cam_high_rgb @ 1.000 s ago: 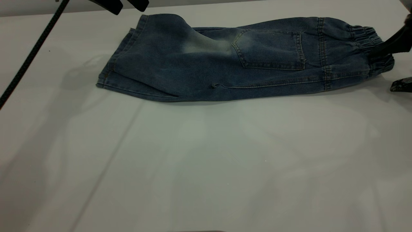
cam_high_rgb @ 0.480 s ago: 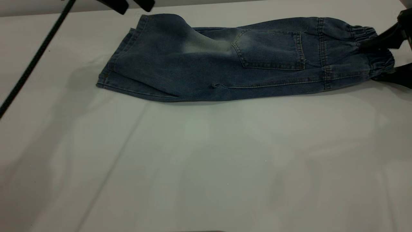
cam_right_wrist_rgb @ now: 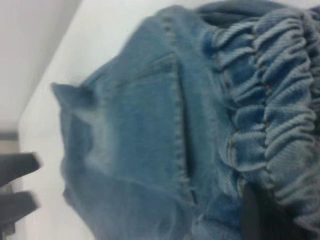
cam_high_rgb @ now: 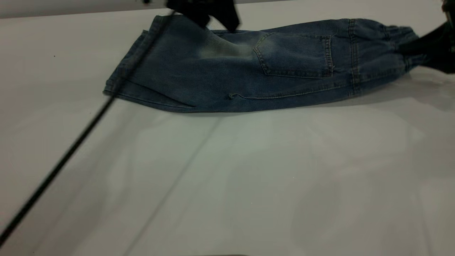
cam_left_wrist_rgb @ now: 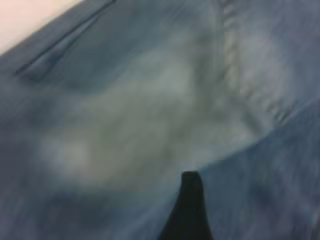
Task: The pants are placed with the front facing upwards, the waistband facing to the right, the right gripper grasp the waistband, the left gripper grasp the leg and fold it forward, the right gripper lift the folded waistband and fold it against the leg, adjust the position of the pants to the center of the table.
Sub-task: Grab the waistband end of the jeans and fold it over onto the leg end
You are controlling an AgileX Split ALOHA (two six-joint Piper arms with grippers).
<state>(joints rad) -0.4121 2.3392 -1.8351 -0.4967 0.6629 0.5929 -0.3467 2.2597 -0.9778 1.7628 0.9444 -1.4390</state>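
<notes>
Now, right gripper (cam_high_rgb: 432,49): black wedge fingers clamped on the gathered denim waistband (cam_right_wrist_rgb: 280,100), at 3 o'clock of the blue denim pants (cam_high_rgb: 256,71).
Left gripper (cam_high_rgb: 213,16): black, above the pale thigh patch at 12 o'clock; fingers apart, but how wide can't be judged.

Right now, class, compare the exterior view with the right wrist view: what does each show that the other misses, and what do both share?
Only the exterior view shows the leg hems, the wide bare table in front of the pants, and the right claw at the waistband end. Only the right wrist view shows the waistband puckers close up. Both show the pants, their back pocket, and the left claw.
</notes>
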